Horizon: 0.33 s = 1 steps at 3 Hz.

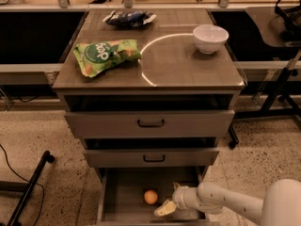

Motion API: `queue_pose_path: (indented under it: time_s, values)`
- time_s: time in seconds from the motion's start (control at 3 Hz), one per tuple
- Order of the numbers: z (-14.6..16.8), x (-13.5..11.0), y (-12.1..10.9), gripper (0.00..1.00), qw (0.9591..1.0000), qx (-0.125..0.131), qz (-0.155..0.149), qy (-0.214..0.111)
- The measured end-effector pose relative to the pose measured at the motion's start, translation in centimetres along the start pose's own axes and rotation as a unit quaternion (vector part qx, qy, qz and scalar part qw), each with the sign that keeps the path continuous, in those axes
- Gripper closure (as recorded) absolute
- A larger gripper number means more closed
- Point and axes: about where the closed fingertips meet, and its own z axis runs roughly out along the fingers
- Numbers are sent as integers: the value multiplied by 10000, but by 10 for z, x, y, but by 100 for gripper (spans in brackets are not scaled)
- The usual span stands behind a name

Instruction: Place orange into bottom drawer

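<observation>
The orange [150, 197] lies on the floor of the open bottom drawer [118, 202], near its middle, free of any grip. My gripper [170, 197] is inside the drawer just to the right of the orange, a small gap apart from it. Its fingers [164, 208] are spread open and hold nothing. The white arm reaches in from the lower right.
Two shallower grey drawers [149, 123] with black handles sit above, slightly pulled out. On the cabinet top are a green chip bag [105, 54], a dark snack bag [129, 18] and a white bowl [210, 38]. A black stand leg [28, 188] lies on the floor at left.
</observation>
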Motion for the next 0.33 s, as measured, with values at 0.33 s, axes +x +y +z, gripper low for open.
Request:
queue_pose_path:
  time_s: [0.33]
  values:
    - [-3,3,-1,0,10000,20,30,-10]
